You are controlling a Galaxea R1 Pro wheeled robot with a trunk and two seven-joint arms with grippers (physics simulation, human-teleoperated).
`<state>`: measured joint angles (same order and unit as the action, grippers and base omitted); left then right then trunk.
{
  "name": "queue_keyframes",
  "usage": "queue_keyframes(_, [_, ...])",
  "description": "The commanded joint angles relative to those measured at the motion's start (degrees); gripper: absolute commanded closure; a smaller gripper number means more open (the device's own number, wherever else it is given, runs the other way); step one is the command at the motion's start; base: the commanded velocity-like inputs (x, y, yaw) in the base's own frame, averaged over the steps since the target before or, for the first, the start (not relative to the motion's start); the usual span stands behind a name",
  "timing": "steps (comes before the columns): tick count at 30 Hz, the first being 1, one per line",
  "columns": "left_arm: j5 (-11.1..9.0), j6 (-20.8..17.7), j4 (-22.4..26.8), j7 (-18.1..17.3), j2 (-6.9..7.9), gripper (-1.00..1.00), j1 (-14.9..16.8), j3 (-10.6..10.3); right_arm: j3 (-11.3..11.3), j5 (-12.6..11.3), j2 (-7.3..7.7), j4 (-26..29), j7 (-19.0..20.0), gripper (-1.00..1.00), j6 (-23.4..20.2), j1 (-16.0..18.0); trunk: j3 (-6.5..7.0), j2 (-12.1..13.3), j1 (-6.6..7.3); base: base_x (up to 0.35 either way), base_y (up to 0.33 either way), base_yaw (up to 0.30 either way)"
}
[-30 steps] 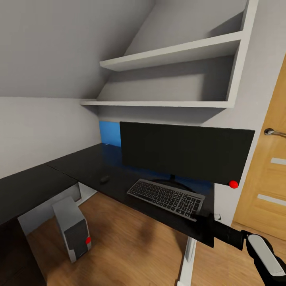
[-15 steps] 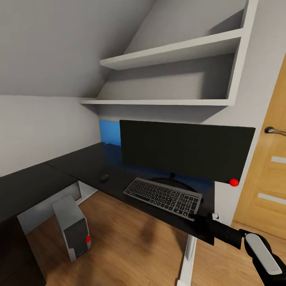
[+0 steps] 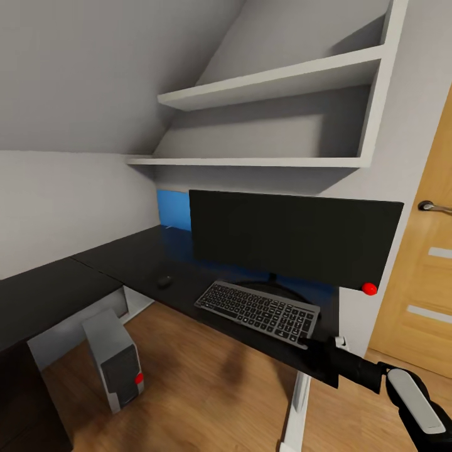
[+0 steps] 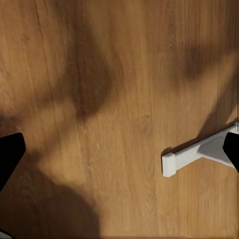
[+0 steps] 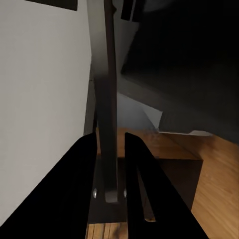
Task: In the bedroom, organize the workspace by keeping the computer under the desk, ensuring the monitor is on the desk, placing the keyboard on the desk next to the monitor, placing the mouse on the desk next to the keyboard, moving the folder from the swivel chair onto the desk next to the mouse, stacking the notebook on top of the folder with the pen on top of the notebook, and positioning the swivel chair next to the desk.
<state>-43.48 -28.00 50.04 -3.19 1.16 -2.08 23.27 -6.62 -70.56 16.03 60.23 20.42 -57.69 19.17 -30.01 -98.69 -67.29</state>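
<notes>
One black desk (image 3: pixel 144 263) carries monitor (image 3: pixel 292 238), keyboard (image 3: pixel 257 309), mouse (image 3: pixel 165 281).

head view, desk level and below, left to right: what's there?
computer → mouse → keyboard → right gripper at the keyboard's near right corner → door. The monitor spans above the keyboard, so it's left out of the order.

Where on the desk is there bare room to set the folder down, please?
The desk is bare left of the mouse, out to the wall. Between mouse and keyboard is a narrower gap. The right end is crowded: keyboard, monitor, right gripper.
</notes>
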Motion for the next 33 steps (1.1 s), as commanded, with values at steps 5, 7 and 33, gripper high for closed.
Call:
queue_keyframes(5, [-0.3, -1.3, 0.6, -0.2, 0.72, -1.0, 0.0, 0.8, -1.2, 0.0, -1.06, -0.2, -0.6, 1.0, 1.5, 0.0, -0.04, 0.0, 0.01, 0.0, 0.0, 0.0])
queue_keyframes(7, [-0.4, -1.3, 0.7, -0.3, 0.83, -1.0, 0.0, 0.8, -1.3, -0.1, -1.16, -0.2, -0.8, 1.0, 1.5, -0.1, -0.04, 0.0, 0.01, 0.0, 0.0, 0.0])
queue_keyframes(33, [-0.3, -1.4, 0.8, -0.1, 1.04, -1.0, 0.0, 0.9, -1.5, -0.3, -0.73, -0.2, -0.8, 1.0, -2.3, -0.6, 0.49, 1.2, 0.67, 0.0, 0.0, 0.0])
